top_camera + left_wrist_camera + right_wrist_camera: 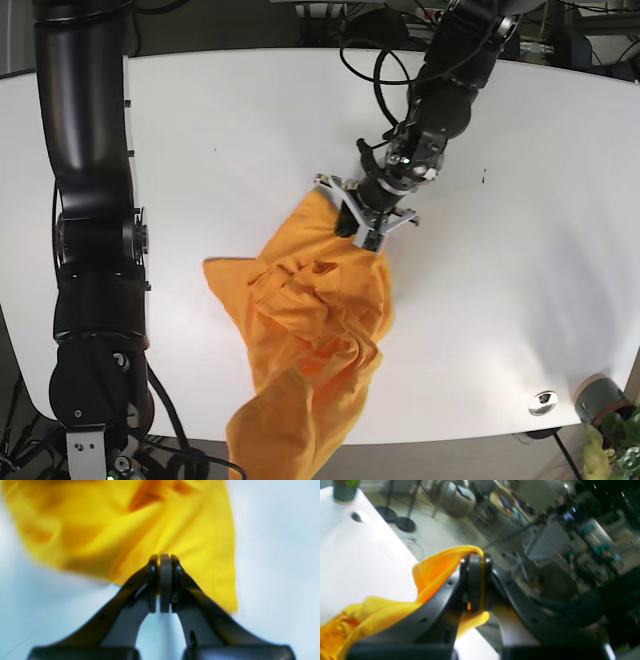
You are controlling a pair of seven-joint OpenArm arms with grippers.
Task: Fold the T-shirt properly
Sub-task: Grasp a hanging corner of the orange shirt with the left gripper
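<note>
- The T-shirt (310, 340) is yellow-orange and lies crumpled on the white tabletop (200, 150); its near end is held up in the air by the right gripper.
- In the right wrist view the right gripper (476, 582) is closed on a thin fold of the T-shirt (435, 570), which bends over the top of the pads. The rest of the cloth falls down at the left side of this gripper.
- In the base view the right gripper itself cannot be seen; only its black arm (90, 200) stands at the left of the T-shirt.
- A small green cup (597, 398) stands at the front right corner of the tabletop, well apart from the T-shirt, with a round metal piece (543, 401) just beside it.
- The left gripper (365, 215) is at the far edge of the T-shirt, near the middle of the tabletop.
- In the left wrist view the left gripper (162, 580) has its jaws pressed together, and a thin yellow line of T-shirt (140, 530) shows between them. The cloth spreads out beyond it, blurred.
</note>
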